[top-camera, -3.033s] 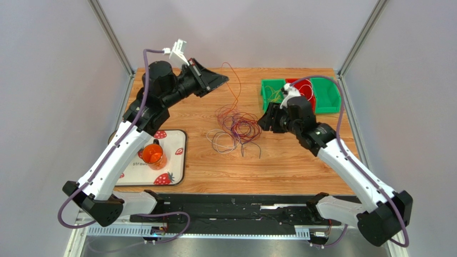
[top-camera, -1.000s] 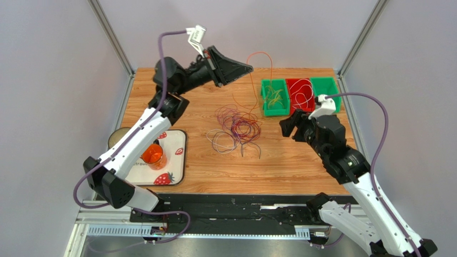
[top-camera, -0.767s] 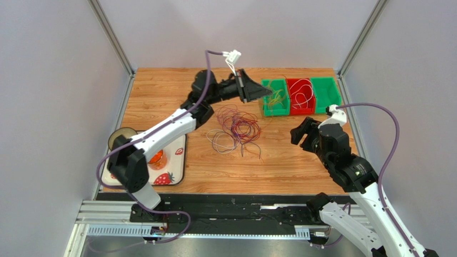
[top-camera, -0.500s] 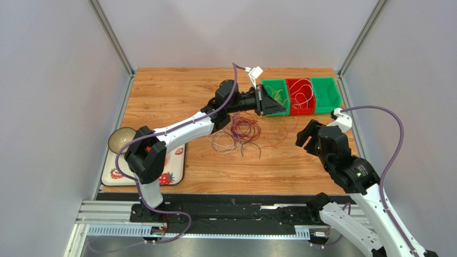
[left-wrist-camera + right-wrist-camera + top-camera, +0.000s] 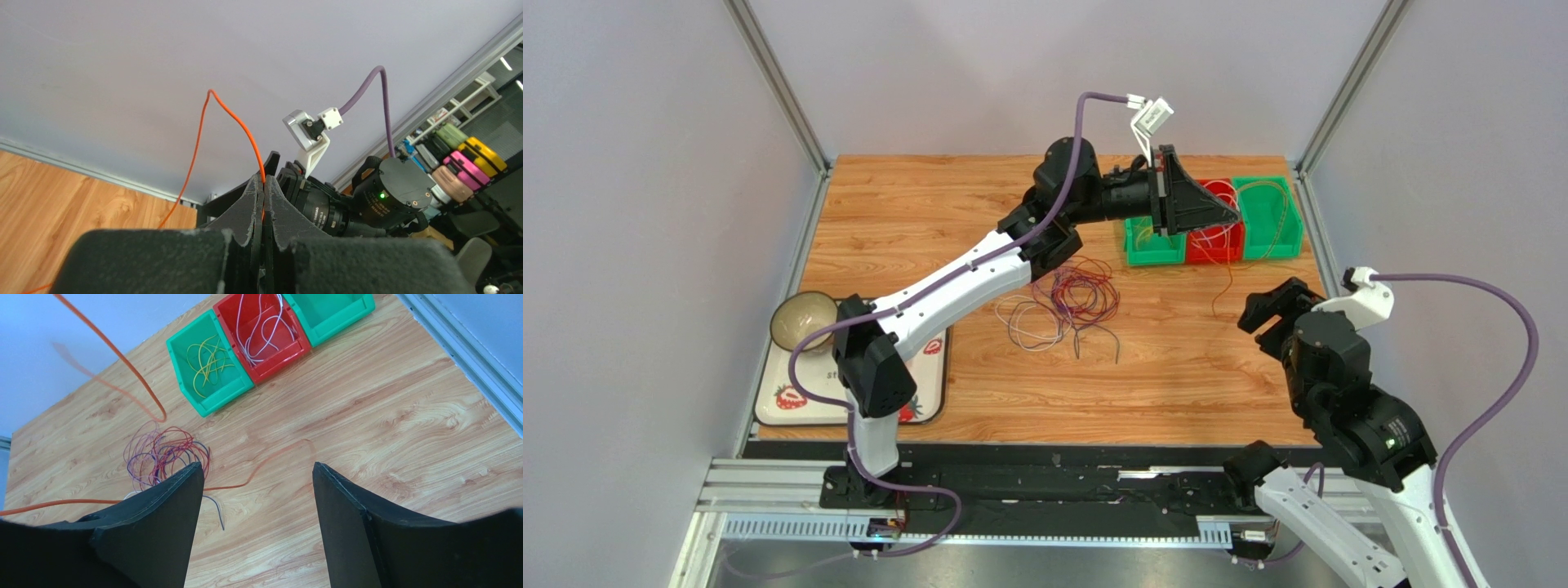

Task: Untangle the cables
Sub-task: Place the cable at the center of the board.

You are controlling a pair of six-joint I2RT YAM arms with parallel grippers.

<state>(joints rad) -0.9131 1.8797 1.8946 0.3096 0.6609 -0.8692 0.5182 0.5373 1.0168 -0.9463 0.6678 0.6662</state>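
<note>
Pinching the thin orange cable (image 5: 236, 125) tight in the left gripper (image 5: 264, 187) up over the far red bin (image 5: 1217, 250), long tail hanging down clear of the cable tangle (image 5: 1069, 294) mid-table, with the right gripper (image 5: 255, 496) wide open and empty at the near right.

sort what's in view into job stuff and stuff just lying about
Job: tangled cables, orange cable pinched in the left gripper, open right gripper, green bin with yellow wires, red bin with white wires.
Lying about: strawberry tray, bowl.
</note>
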